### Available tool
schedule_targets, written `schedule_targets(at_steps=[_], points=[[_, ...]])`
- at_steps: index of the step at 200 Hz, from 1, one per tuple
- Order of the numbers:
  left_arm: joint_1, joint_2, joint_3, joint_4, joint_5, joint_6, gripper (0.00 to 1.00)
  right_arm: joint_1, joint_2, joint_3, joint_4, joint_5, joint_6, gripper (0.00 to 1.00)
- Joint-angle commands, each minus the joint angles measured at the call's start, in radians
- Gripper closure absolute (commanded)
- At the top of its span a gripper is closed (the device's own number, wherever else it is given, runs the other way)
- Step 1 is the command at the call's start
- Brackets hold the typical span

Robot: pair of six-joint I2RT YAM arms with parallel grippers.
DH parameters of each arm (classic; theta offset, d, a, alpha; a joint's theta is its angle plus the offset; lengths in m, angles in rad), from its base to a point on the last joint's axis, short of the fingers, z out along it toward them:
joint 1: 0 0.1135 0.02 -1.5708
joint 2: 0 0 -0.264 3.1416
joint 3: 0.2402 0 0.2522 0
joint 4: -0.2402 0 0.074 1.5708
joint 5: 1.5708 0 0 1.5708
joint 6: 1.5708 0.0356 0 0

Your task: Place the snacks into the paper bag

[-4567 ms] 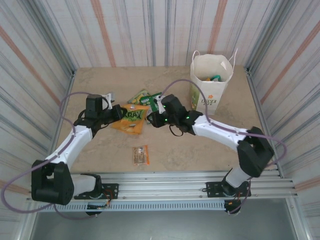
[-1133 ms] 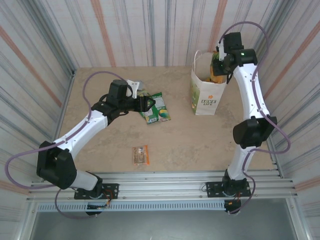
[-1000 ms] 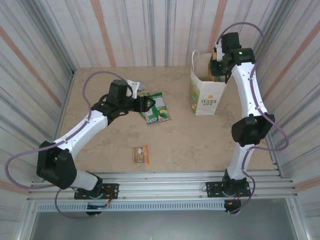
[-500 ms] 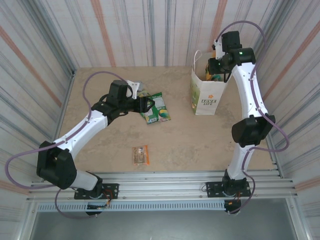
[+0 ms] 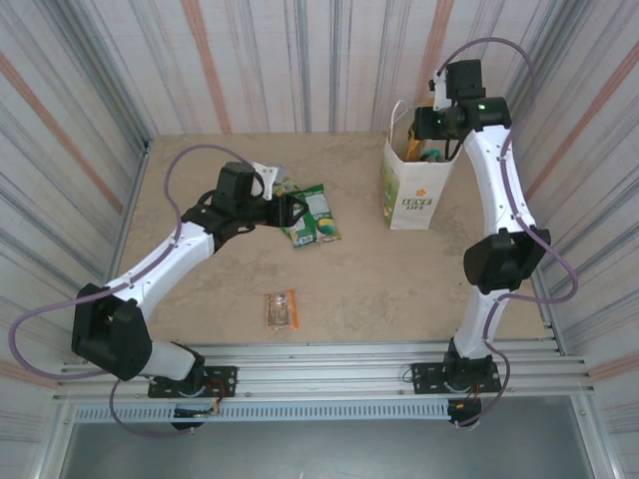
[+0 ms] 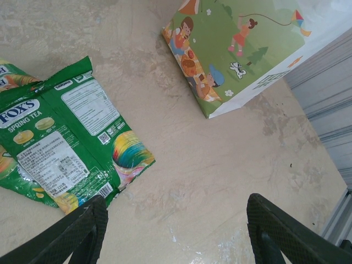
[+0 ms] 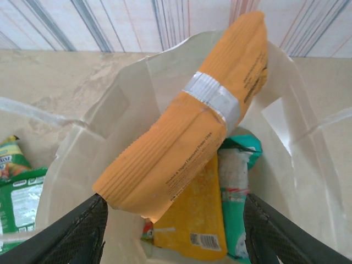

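The white paper bag [image 5: 411, 188] stands upright at the back right. My right gripper [image 5: 427, 126] hangs over its mouth, open [image 7: 173, 236]. An orange packet [image 7: 192, 126] leans slantwise inside the bag [image 7: 82, 159], its lower end near the right gripper's left finger but not clamped. Below it lie a yellow packet [image 7: 192, 220] and a teal packet [image 7: 236, 181]. My left gripper [image 5: 291, 208] is open [image 6: 179, 242] well above the table, beside a green packet [image 5: 316, 214] [image 6: 60, 143]. A small clear packet [image 5: 282, 308] lies near the front.
A second green-yellow packet [image 5: 284, 187] pokes out from under the green one [image 6: 11, 77]. The bag's printed side [image 6: 236, 49] faces the left gripper. Striped walls close in the table on three sides; a rail [image 5: 329, 359] runs along the front.
The right gripper has opened over the bag and let go of the orange packet, which now rests in the bag's mouth. The left arm has risen a little and moved to the right.
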Motion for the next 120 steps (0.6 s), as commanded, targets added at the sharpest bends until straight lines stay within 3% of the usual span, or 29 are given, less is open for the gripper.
schedule_targets(at_steps=[1,35,85,120], points=[[-0.005,-0.037,-0.023,-0.002,-0.018,0.018,0.3,0.009,0.074,0.01,0.017,-0.044,0.021,0.38],[-0.005,-0.042,-0.039,0.004,-0.018,0.012,0.3,0.019,0.128,0.015,0.021,-0.14,0.006,0.51],[-0.005,-0.073,-0.062,-0.006,-0.026,0.009,0.3,0.078,0.107,-0.008,0.054,0.087,-0.033,0.82],[-0.005,-0.096,-0.078,-0.019,-0.047,0.018,0.3,0.121,-0.006,-0.084,0.119,0.21,-0.123,0.91]])
